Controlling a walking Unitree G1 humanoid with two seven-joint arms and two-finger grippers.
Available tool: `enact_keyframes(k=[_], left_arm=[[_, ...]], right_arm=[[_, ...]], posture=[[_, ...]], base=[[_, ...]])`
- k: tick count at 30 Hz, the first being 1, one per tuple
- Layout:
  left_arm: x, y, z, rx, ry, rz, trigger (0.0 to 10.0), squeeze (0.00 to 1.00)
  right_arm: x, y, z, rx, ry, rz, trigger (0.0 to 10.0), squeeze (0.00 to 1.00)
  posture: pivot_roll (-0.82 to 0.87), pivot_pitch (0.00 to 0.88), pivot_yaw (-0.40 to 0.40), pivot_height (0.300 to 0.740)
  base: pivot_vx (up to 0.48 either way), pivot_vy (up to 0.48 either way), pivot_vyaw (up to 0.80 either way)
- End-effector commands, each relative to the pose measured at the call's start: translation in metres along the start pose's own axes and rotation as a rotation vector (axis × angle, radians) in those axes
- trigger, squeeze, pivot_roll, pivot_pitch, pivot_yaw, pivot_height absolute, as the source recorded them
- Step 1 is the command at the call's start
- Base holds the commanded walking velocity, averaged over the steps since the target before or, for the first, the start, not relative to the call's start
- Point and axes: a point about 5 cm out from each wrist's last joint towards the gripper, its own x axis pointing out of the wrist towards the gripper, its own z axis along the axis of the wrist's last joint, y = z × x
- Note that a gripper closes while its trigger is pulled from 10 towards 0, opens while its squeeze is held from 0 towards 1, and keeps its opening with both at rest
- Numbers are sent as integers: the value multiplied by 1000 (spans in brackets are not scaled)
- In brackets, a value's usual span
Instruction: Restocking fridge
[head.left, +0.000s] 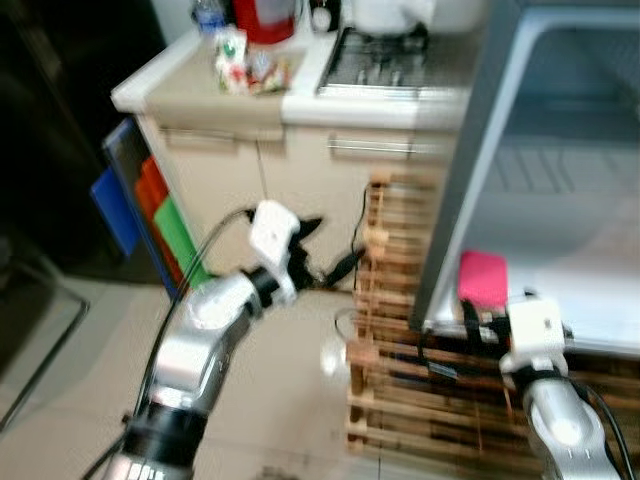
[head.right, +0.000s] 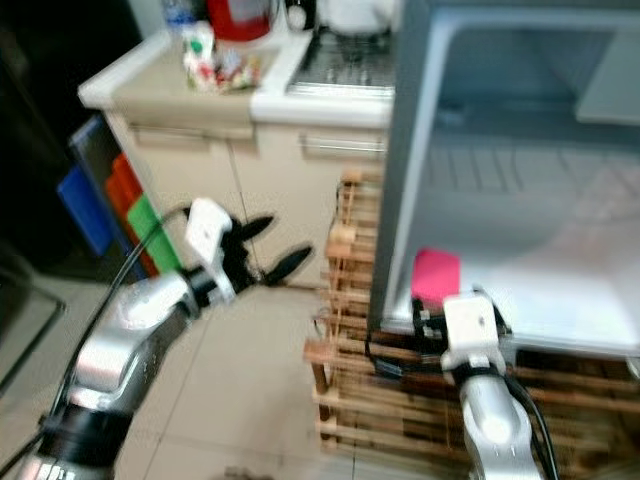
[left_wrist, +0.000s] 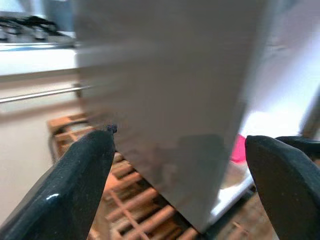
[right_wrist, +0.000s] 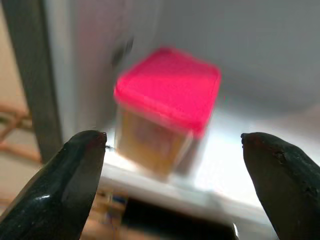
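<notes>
A small container with a pink lid (right_wrist: 167, 95) stands upright just inside the open fridge (head.left: 470, 170), near the front edge of its white floor. My right gripper (head.left: 485, 322) is right in front of it, open, with the container ahead of its fingers (right_wrist: 75, 170) and untouched. The container's lid (head.left: 482, 278) rises just above that gripper's white wrist. Further left and lower than the counter, my left gripper (head.left: 328, 247) hangs open and empty, pointing at the fridge's grey outer side wall (left_wrist: 165, 90).
The fridge rests on a wooden slatted pallet (head.left: 400, 360). Behind it is a cabinet counter (head.left: 200, 95) with snack packets (head.left: 245, 68), a red jar and a gas hob (head.left: 375, 62). Coloured boards (head.left: 160, 215) lean at the cabinet's left. Tiled floor (head.left: 290, 400) lies below.
</notes>
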Motion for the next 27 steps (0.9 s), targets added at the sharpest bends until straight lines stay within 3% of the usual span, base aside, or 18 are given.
enact_keyframes(k=[1,7,9,12,17,18,27], left_arm=[[4,-8,6,8,-5,-74,10000,0],[10,-11,14,-63,-54,-77,10000,0],[11,-15,13,-73,-57,-75,10000,0],[11,-20,10,-89,-53,-82,10000,0],[8,-32,1,-103,-25,-115,10000,0],[5,-36,-5,-51,16,-125,10000,0],[-4,-38,-3,-38,52,-167,10000,0]], right_arm=[[-4,-7,3,-19,-3,-19,10000,0],[-19,-22,4,-57,-7,-93,10000,0],[-23,-38,19,-100,-76,-165,10000,0],[-28,-47,30,-117,-112,-189,10000,0],[-36,-38,20,-45,-27,-97,10000,0],[-36,-39,10,20,34,-108,10000,0],[-12,-39,3,171,89,-128,10000,0]], posture=[[-202,50,39,740],[-234,71,24,740],[-257,85,13,740],[-267,91,6,740],[-269,106,-19,740],[-257,107,-27,740],[-217,108,-16,740]], base=[[0,0,0],[0,0,0],[0,0,0],[0,0,0],[0,0,0],[0,0,0],[0,0,0]])
